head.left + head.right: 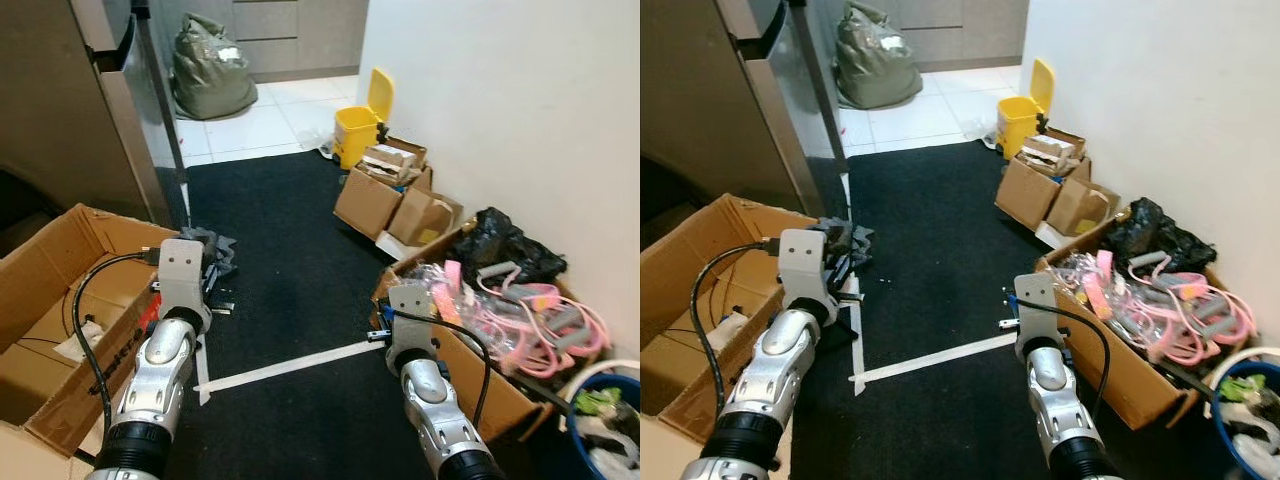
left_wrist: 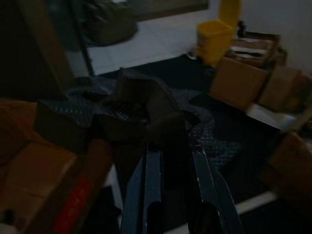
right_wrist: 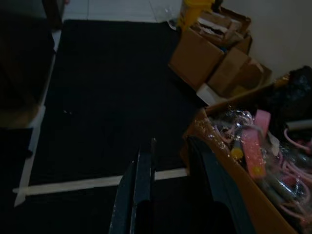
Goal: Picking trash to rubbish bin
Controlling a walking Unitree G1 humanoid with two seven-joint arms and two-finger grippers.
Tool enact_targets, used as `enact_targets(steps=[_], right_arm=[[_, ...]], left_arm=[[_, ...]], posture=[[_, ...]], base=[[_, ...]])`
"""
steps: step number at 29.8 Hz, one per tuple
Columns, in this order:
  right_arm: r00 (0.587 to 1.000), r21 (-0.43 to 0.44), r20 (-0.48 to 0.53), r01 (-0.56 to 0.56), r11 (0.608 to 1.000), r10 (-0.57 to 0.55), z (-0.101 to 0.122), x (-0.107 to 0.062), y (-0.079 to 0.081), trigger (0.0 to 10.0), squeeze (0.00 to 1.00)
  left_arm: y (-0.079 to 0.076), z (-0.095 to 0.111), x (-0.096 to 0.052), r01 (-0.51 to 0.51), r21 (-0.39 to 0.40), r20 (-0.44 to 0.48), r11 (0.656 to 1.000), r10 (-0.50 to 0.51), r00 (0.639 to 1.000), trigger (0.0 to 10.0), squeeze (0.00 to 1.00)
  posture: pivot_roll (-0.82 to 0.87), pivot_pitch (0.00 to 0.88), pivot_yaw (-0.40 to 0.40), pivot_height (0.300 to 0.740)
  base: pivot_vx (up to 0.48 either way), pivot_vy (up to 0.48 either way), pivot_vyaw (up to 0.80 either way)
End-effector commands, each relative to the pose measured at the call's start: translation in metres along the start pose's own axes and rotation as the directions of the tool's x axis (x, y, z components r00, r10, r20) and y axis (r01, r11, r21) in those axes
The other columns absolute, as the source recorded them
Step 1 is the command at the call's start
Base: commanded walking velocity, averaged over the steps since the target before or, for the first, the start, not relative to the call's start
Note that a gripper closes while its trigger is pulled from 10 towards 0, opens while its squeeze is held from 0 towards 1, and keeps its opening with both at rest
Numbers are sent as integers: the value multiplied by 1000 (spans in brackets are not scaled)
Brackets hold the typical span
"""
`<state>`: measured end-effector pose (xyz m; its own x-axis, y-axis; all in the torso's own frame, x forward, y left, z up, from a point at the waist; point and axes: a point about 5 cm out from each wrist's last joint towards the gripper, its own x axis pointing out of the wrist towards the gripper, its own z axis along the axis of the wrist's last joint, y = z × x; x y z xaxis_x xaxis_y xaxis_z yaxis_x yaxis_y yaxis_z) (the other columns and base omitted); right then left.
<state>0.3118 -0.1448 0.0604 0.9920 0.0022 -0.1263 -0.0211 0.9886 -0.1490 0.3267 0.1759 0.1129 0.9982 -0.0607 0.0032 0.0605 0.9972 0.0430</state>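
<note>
Two grippers: both raised in front of the robot, only the left holding anything
Left gripper (image 2: 170,195): fingers closed on the crumpled grey scrap (image 1: 212,248), holding it above the black mat (image 1: 280,260), beside the big open cardboard box (image 1: 60,300)
Right gripper (image 3: 170,190): fingers spread, nothing between them, hanging over the mat just beside the box of pink tubing (image 1: 520,310)
Trash: the grey scrap is held in the left gripper, off the mat; in the left wrist view it sits between the fingertips
Bin: yellow rubbish bin (image 1: 358,130), lid up, at the far end of the mat by the white wall, well apart from the scrap
Other clutter: small cardboard boxes (image 1: 390,200) near the bin, a black bag (image 1: 505,245), a stuffed green sack (image 1: 210,70) on the tiles
Progress: early, by my reading; scrap picked up, carry to the bin and release both left
Next: lower the left gripper onto the scrap and close
</note>
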Motion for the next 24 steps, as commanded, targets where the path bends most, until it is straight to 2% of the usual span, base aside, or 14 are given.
enact_targets(steps=[1, 14, 24], right_arm=[[1000, -7, -18, 11, 1000, -11, -3, -1, -2, 10000, 0], [1000, -32, -12, -21, 999, 20, -1, 0, 1, 10000, 0], [999, -54, -7, -51, 997, 51, 0, 1, 5, 10000, 0]], left_arm=[[0, -3, -1, 2, 3, -16, 1000, -2, 1000, 10000, 0], [0, -3, -2, 1, 0, -14, 1000, -1, 1000, 10000, 0], [0, -2, -2, -2, -2, -10, 1000, 2, 1000, 10000, 0]], posture=[[5, 82, 14, 740], [6, 82, 13, 740], [9, 83, 12, 740]], base=[[311, 0, 0], [310, 0, 0], [298, 0, 800]])
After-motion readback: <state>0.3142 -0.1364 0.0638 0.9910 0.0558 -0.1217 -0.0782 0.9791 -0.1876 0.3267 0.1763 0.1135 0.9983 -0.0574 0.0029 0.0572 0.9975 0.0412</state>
